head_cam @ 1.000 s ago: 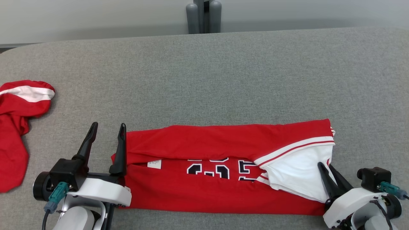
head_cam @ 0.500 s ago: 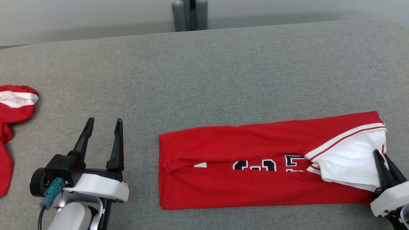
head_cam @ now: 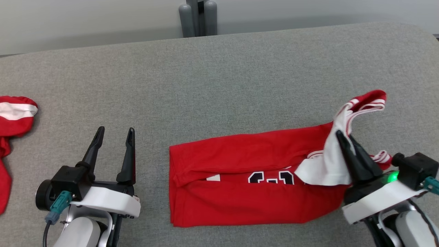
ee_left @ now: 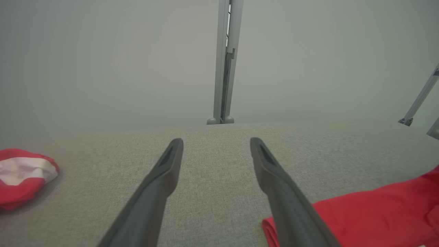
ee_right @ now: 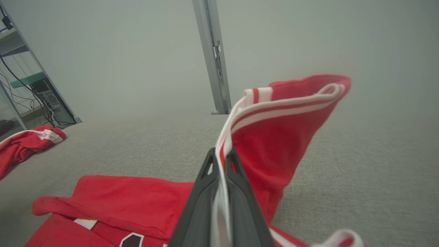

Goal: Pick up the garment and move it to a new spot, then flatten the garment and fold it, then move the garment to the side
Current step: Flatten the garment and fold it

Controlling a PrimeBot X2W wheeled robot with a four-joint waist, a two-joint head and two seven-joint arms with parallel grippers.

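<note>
Here's the garment (head_cam: 247,164): a red jersey with dark, white-edged numerals and a small white label. It lies folded into a long band on the near right of the grey woven table (head_cam: 219,79). Its left end is flat and smooth, its right end is rumpled. That right end is up off the surface, where a white panel with red-and-white striped trim stands in a floppy peak. The right gripper (head_cam: 344,137) is pinched tight on that white edge, its two dark tapered fingers together with fabric between them.

The right wrist view gives it close up: the striped hem is sandwiched in the grip and red cloth flares past the tips. It also catches a metal shelf (ee_right: 37,92) with cables at far left.

Over on the left, the left gripper (head_cam: 116,129) is spread wide and holds nothing, near the jersey's left end but apart from it. Its wrist view shows coarse grey weave between the fingers. A second red-and-white cloth (head_cam: 13,113) lies crumpled at the table's far left, and a grey post (head_cam: 197,19) stands behind.
</note>
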